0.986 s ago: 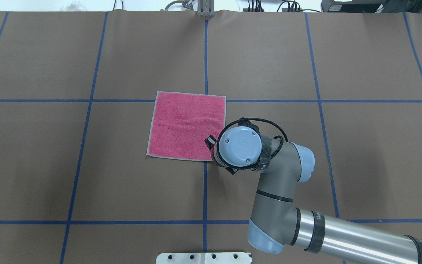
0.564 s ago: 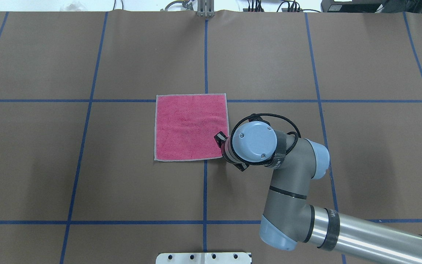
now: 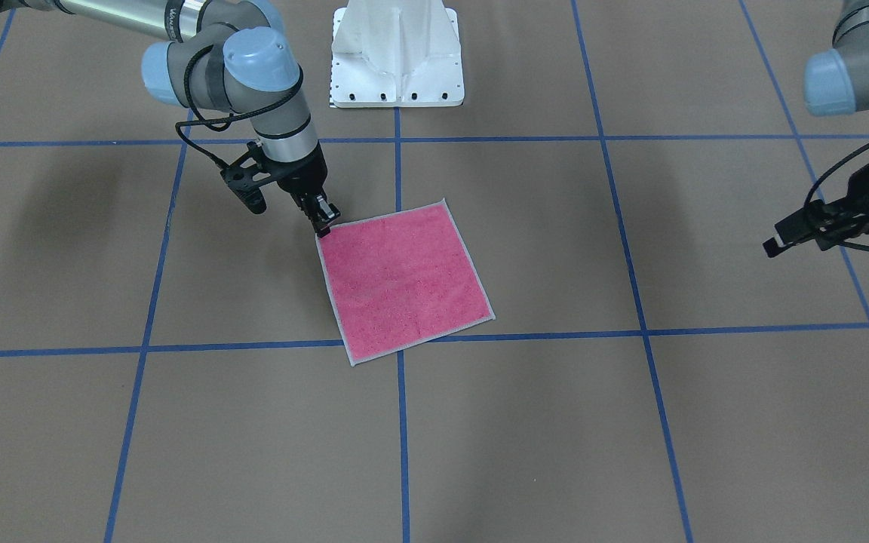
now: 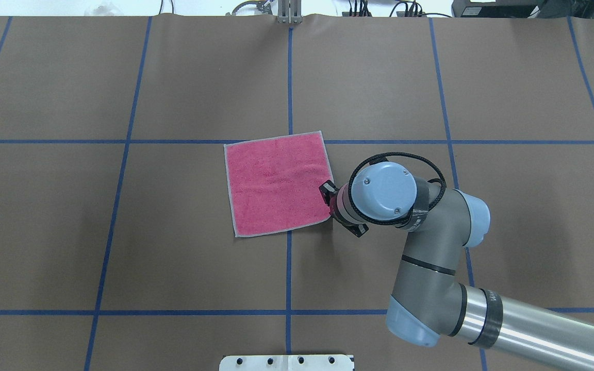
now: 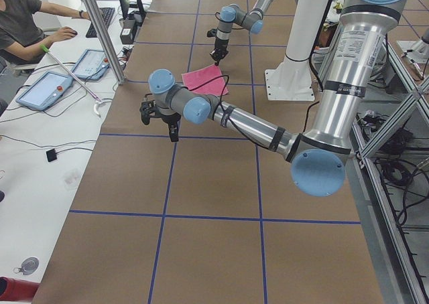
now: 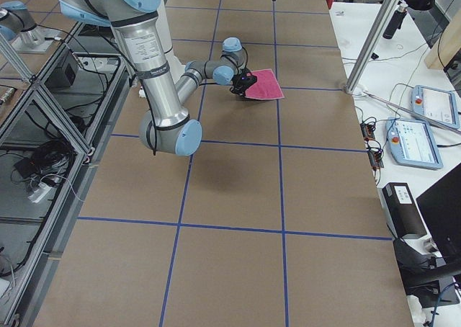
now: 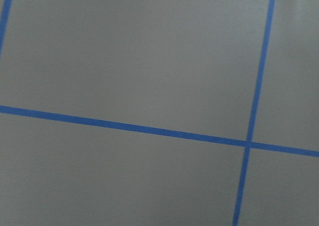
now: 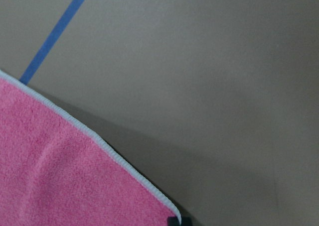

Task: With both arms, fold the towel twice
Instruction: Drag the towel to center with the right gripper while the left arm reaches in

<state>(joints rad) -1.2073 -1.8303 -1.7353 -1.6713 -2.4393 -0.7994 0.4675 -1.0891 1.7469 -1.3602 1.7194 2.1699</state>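
Observation:
The towel (image 3: 404,283) lies flat on the brown table, pink face up, with pale edging; it also shows in the overhead view (image 4: 276,183). My right gripper (image 3: 323,225) points down at the towel's corner nearest the robot base and is shut on it. In the right wrist view the towel (image 8: 55,176) edge runs down to a black fingertip (image 8: 175,220). My left gripper (image 5: 173,135) hangs over bare table far from the towel. Whether it is open or shut I cannot tell. The left wrist view holds only table and tape lines.
Blue tape lines (image 4: 289,77) divide the table into squares. The white pedestal base (image 3: 397,53) stands at the robot's side. A person (image 5: 27,23) sits at a side desk with tablets (image 5: 43,90), beyond a metal post (image 5: 100,33).
My right gripper has moved to the right in the overhead view, pulling the towel's corner along. The towel has turned counter-clockwise and shifted slightly right.

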